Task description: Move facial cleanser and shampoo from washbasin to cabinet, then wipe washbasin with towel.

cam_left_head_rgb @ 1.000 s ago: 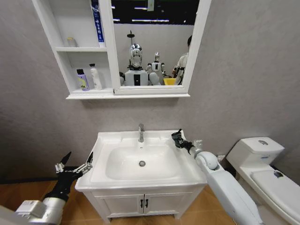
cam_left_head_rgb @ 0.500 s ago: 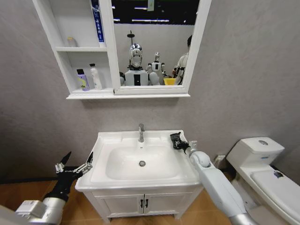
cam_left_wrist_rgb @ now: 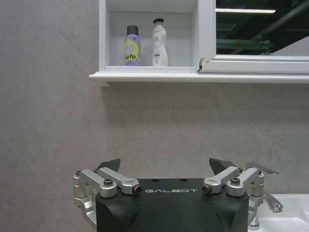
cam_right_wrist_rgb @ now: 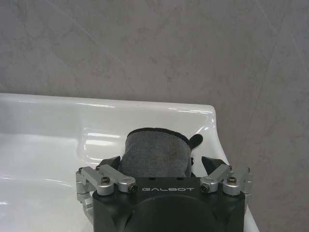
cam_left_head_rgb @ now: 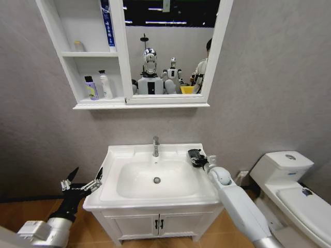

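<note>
Now the right tool is sitting at the back right corner of the washbasin, fingers spread wide on both sides of the grey towel, no longer clamping it. The towel is lying folded on the rim ledge, right in front of the tool and between its fingertips, just beside the bowl edge; its long axis is hard to tell. The right arm is clearly the nearer one. The left tool is hanging idle off the left front corner of the washbasin, fingers wide, holding nothing. Two bottles, a purple one with a black cap and a white one, are already standing side by side on the lower shelf of the cabinet, so judging by that, drawing the right arm back from the laid-down towel is the step left.
</note>
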